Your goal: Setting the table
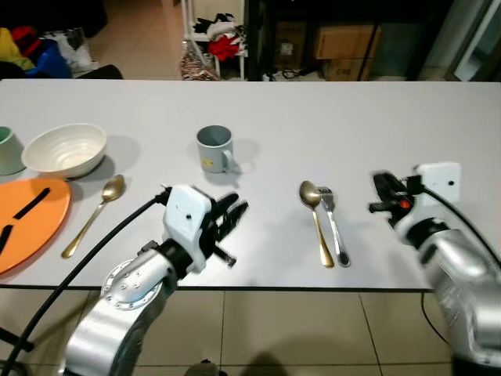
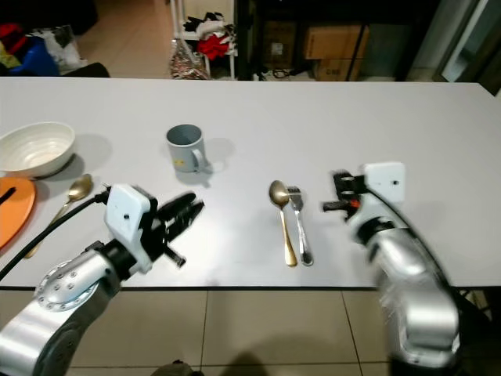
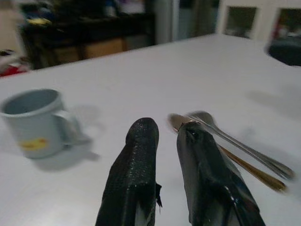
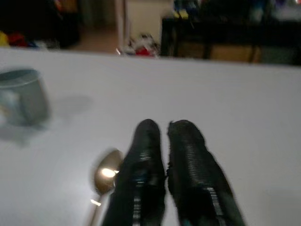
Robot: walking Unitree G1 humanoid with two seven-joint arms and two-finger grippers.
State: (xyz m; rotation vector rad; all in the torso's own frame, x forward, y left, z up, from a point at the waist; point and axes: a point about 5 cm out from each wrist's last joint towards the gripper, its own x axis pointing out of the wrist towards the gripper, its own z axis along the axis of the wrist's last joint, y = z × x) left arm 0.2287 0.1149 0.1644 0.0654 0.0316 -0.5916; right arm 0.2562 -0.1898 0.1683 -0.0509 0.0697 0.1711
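The left pincer (image 1: 235,210) hovers low over the near part of the white surface (image 1: 313,117), its two black fingers (image 3: 136,165) nearly together with only a narrow gap between them and nothing held. It points toward the middle of the surface, where a gold spoon (image 1: 316,222) and a silver fork (image 1: 334,227) lie side by side, touching or almost so, handles toward the robot. The right pincer (image 1: 381,194) is just beside that pair on the other side, its fingers (image 4: 188,165) pressed close and empty; this part of the picture is blurred.

Beyond the left pincer stands a grey mug (image 1: 214,148), upright, handle turned toward the robot's right. Further left a second gold spoon (image 1: 94,215) lies slanted between an orange plate (image 1: 31,219) and the left arm, with a white bowl (image 1: 64,150) behind it and the edge of a pale green cup (image 1: 8,149) at the far left. Dark sticks, perhaps chopsticks (image 1: 27,207), rest on the plate.

The cutlery looks stiff, light and smooth, lying flat, so it likely offers little to pinch: the slim handle, taken across its width near the middle, seems the best hold, and the fork should be separated from the spoon first. The mug is probably ceramic, heavier and breakable; its rim or handle would suit.
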